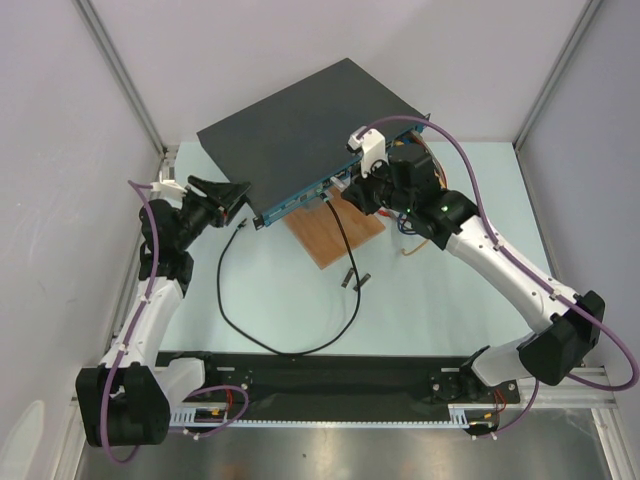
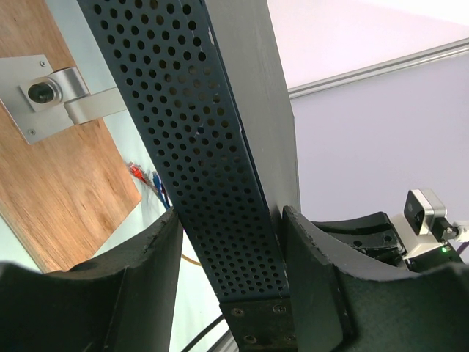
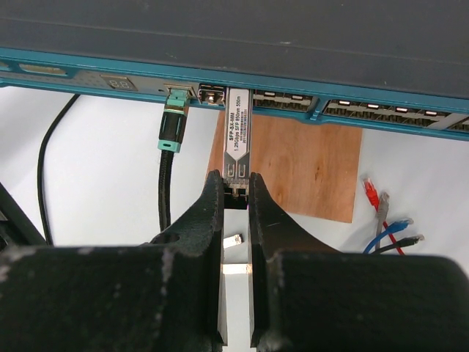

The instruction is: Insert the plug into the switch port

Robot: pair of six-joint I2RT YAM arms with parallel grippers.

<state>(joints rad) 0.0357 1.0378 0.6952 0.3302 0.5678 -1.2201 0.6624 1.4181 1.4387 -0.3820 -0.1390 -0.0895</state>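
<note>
Right pincer point(image 3: 236, 181) grips the silver metal plug point(image 3: 236, 132), long axis pointing up-frame into the black teal-faced switch point(image 3: 293, 37); left pincer point(image 2: 231, 220) clamps the switch.

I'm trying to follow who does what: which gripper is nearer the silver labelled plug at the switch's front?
Right. The right gripper pinches the plug by its rear end; the left gripper clamps the switch at its perforated side, far from the plug.

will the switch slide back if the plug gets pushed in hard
Probably not much: the switch is a broad flat metal box, likely heavy, and the left gripper appears clamped on its edge. The plug, a rigid metal-looking module in the right gripper, should not flex.
</note>
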